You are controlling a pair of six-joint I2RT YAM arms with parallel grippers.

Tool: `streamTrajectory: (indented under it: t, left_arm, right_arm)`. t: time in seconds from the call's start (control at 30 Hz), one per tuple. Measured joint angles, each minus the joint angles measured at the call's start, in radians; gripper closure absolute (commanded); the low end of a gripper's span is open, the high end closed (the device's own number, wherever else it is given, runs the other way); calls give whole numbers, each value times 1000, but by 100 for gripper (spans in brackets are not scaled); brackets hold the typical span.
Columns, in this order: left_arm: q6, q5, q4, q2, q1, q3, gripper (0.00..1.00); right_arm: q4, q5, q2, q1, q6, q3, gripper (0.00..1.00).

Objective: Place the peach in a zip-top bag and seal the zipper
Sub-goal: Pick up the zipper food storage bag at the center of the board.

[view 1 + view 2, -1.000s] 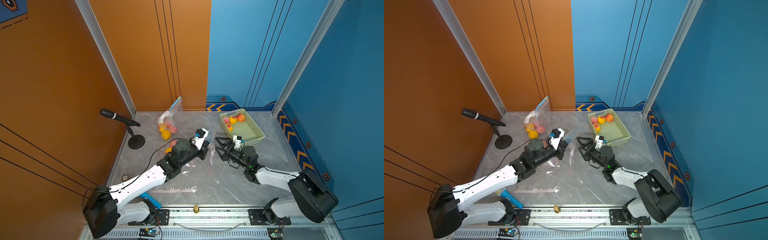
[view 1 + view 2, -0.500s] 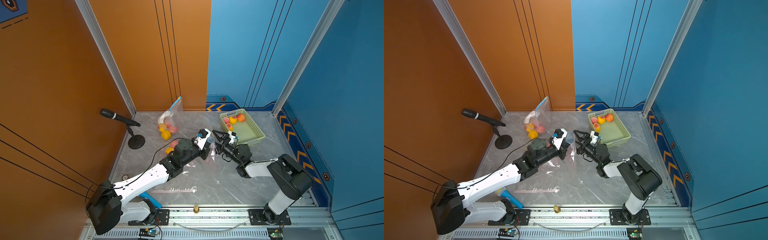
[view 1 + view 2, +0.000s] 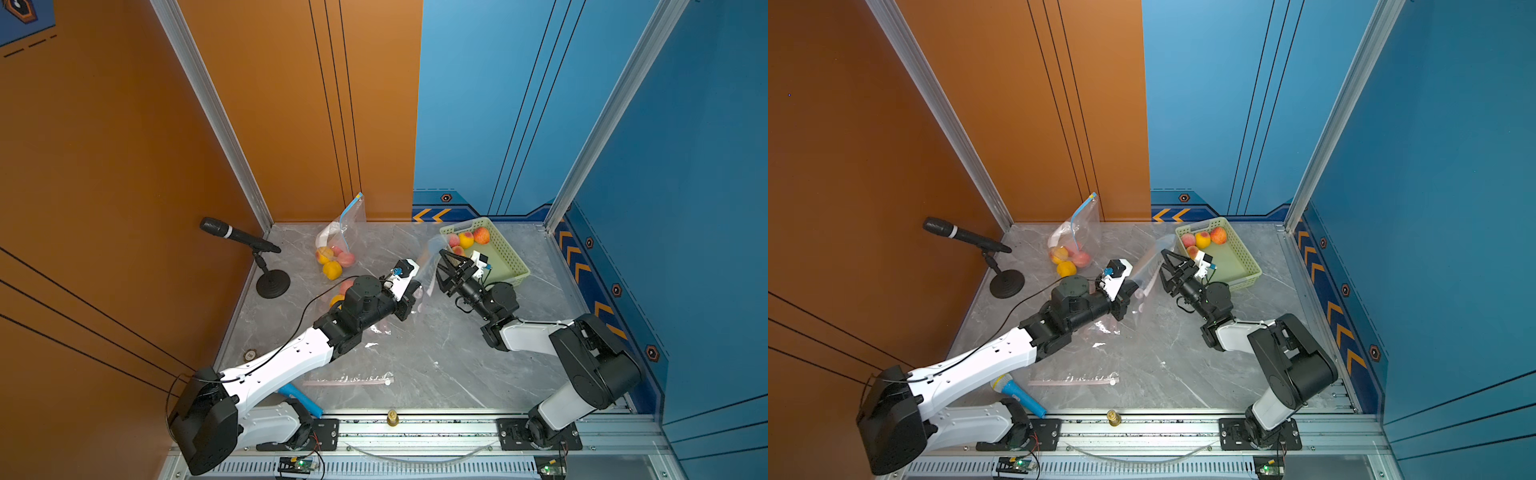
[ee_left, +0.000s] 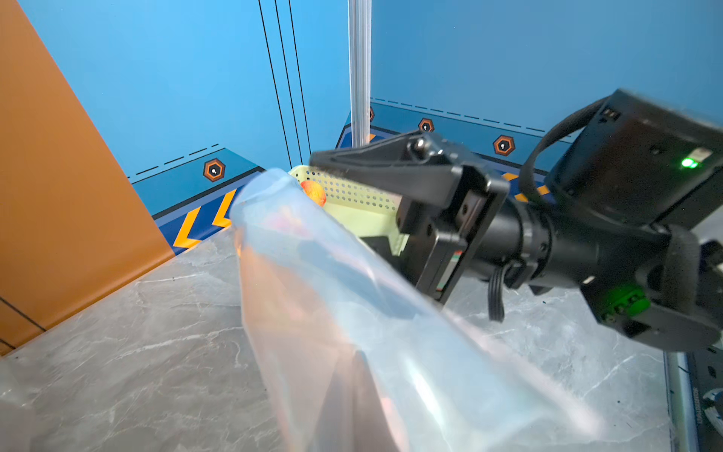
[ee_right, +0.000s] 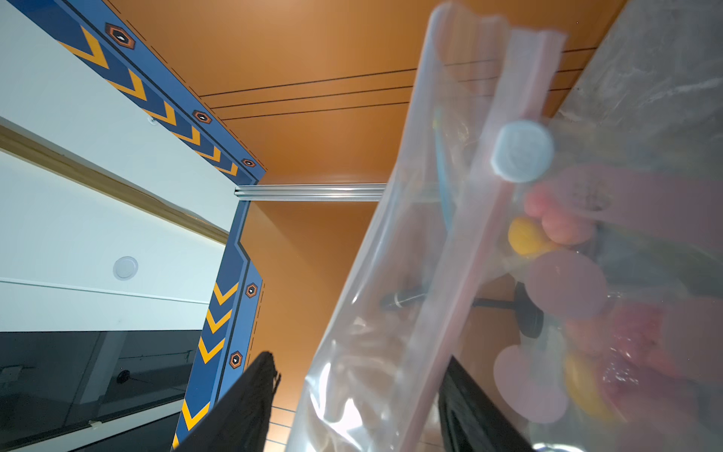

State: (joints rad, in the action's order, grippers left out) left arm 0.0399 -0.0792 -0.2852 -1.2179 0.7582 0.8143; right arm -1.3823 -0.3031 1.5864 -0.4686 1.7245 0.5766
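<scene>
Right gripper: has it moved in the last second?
Yes. The right gripper has pushed forward: earlier short of the green basket, it now sits alongside it, jaws either side of the zip-top bag.

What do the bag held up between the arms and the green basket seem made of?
Bag: thin clear plastic film, glossy; the table shows through and it creases. Basket: probably rigid moulded plastic, matte pale green, with rows of holes in its wall.

An orange wall (image 3: 104, 166) and a blue wall (image 3: 478, 104), joined by aluminium posts (image 3: 205, 97), enclose a grey marble floor (image 3: 436, 361).
</scene>
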Motion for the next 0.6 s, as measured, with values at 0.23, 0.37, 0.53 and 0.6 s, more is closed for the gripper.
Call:
streamTrajectory:
  t: [0.23, 0.37, 0.53, 0.6]
  left_arm:
    - [28, -29, 47, 6, -5, 0, 100]
    - [44, -45, 53, -2, -4, 2, 100]
    - [69, -53, 79, -18, 0, 11, 100]
    - [87, -53, 100, -25, 1, 23, 100]
  right_arm:
    - [59, -26, -38, 6, -45, 6, 43]
    - [143, -45, -38, 2, -73, 25, 48]
    - [196, -65, -38, -3, -80, 26, 59]
    - [204, -70, -38, -2, -80, 26, 67]
